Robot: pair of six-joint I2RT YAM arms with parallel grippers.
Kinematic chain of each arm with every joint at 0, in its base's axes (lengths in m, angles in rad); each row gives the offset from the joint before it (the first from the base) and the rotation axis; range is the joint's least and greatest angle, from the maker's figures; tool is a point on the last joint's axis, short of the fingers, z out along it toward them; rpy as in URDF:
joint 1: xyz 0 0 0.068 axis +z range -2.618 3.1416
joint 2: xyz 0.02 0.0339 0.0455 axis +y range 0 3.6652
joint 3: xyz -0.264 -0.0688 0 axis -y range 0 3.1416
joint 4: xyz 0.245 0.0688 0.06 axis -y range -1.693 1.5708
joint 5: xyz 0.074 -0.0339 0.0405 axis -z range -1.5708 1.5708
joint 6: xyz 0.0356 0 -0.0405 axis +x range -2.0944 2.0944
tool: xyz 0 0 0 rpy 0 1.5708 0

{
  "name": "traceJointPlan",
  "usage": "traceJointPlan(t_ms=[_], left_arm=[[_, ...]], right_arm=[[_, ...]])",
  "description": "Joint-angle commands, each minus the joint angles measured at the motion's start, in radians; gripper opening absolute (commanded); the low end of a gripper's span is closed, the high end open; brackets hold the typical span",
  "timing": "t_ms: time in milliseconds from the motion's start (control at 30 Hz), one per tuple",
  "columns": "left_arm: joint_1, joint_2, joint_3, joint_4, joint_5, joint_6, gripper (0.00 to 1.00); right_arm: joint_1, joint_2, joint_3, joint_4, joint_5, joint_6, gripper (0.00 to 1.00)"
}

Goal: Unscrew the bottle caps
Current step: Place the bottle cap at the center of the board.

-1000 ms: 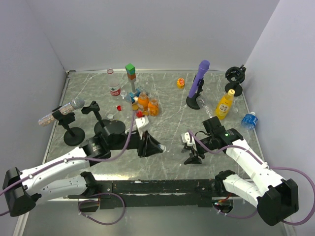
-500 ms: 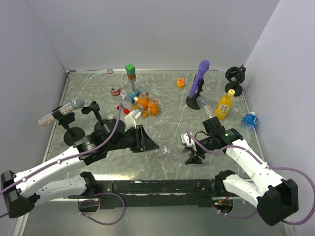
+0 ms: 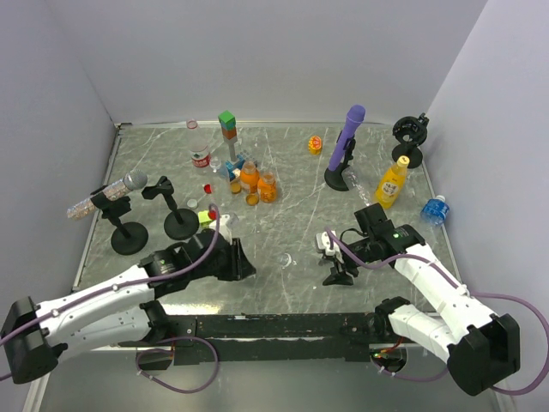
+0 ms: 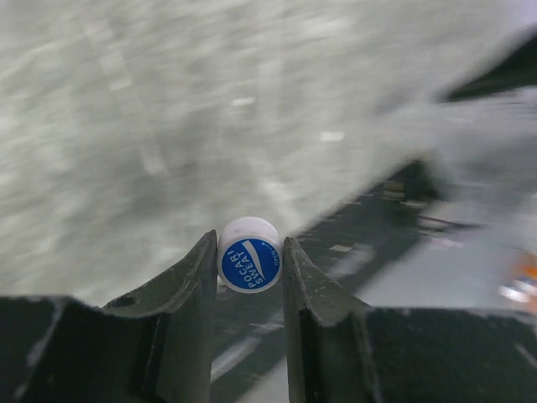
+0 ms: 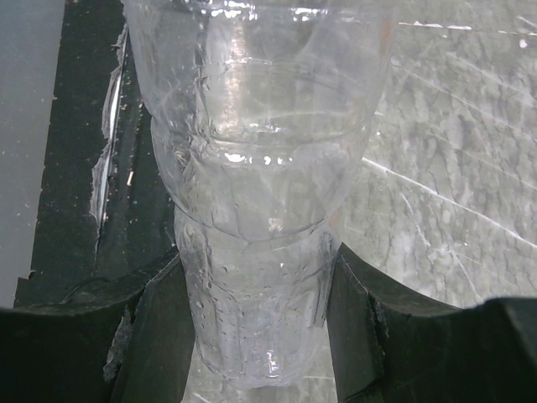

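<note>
My left gripper (image 4: 249,252) is shut on a small white cap with a blue Pocari Sweat top (image 4: 249,265), held above the table. In the top view it (image 3: 243,264) sits low, left of centre, and the cap is hidden. My right gripper (image 5: 256,290) is shut on a clear plastic bottle (image 5: 260,185), its fingers (image 5: 159,336) on both sides of the body. In the top view the right gripper (image 3: 330,257) holds this bottle (image 3: 290,260) pointing left, a short gap from my left gripper.
A yellow juice bottle (image 3: 392,183) and a blue-capped bottle (image 3: 434,209) stand at the right. Purple microphone (image 3: 346,142), stacked blocks (image 3: 227,129), red-labelled bottle (image 3: 200,157), orange bottles (image 3: 250,178) and loose caps (image 3: 207,188) lie behind. Black stands (image 3: 129,236) are at left.
My left arm has swung down and back to the left, away from the clear bottle, with the cap in its jaws. The right arm and bottle have not moved.
</note>
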Motion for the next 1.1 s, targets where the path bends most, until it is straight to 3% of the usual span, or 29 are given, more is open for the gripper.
traceJointPlan(t_ms=[0,267,433,567,800,967,1067], left_arm=[[-0.004,0.052,-0.054,0.094,-0.156,0.066,0.01],[-0.002,0.26,0.044,0.096,-0.298,0.148,0.01],[-0.002,0.332,0.098,0.105,-0.312,0.171,0.01],[-0.002,0.375,0.146,0.133,-0.269,0.192,0.01],[-0.002,0.493,0.212,0.361,-0.097,0.152,0.01],[-0.002,0.696,0.414,0.381,-0.081,0.155,0.01],[0.001,0.827,0.575,0.279,-0.107,0.186,0.01]], right_arm=[[-0.024,-0.021,0.002,0.016,-0.031,-0.013,0.16],[-0.039,-0.021,0.0,0.016,-0.031,-0.014,0.17],[-0.048,-0.024,0.004,0.025,-0.017,0.003,0.17],[-0.085,-0.044,0.02,0.057,-0.01,0.064,0.17],[-0.297,-0.136,0.048,0.14,-0.074,0.216,0.17],[-0.383,-0.178,0.043,0.211,-0.062,0.314,0.17],[-0.449,-0.193,0.034,0.248,-0.047,0.354,0.17]])
